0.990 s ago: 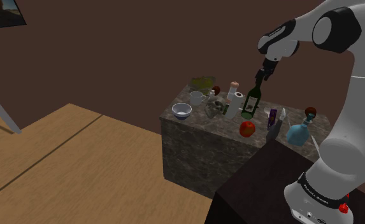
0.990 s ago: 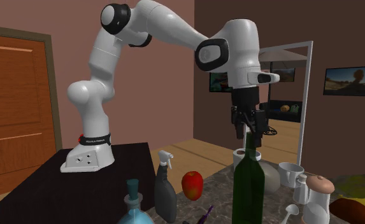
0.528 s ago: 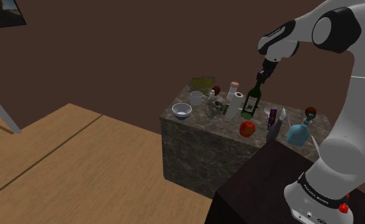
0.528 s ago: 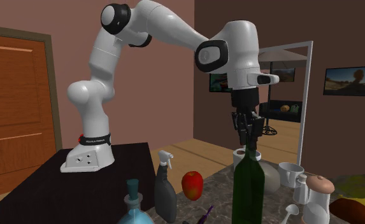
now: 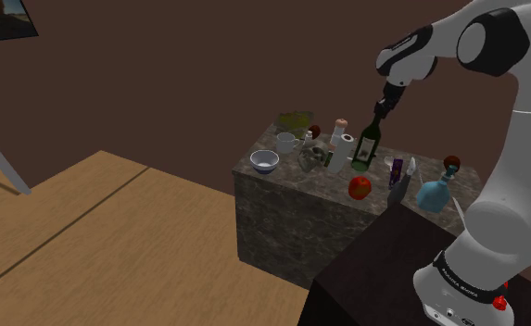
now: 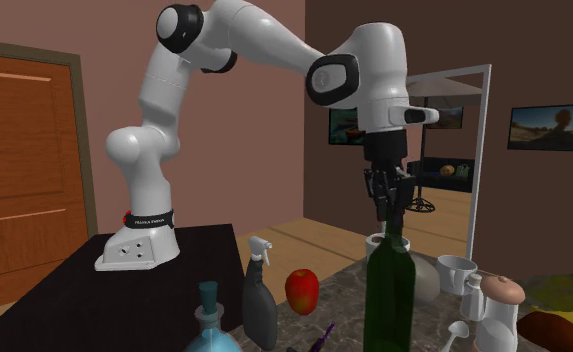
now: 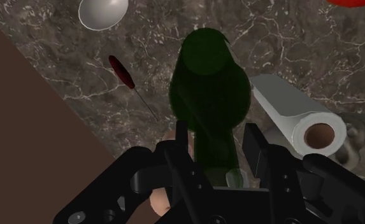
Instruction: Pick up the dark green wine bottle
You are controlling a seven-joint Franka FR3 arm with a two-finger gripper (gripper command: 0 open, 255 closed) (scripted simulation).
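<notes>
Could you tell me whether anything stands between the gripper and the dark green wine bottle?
Nothing visible does: the gripper is right at the neck of the dark green wine bottle. The paper towel roll is beside the bottle, not between them.

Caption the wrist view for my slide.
Gripper clasping the neck of the green bottle above a marble counter, paper towel roll alongside.

A dark marbled stone counter (image 5: 286,218) stands on a wooden floor (image 5: 115,231). On its top I count a white bowl (image 5: 264,161) at the shoulder view's left end, a white mug (image 5: 286,143) behind it, an upright roll of paper towel (image 5: 345,148), and the dark green wine bottle (image 5: 365,146) just beside the roll. Nearer the front edge sit a red apple (image 5: 360,187), a grey spray bottle (image 6: 258,300) and, toward the right end, a blue flask (image 5: 434,192).
</notes>
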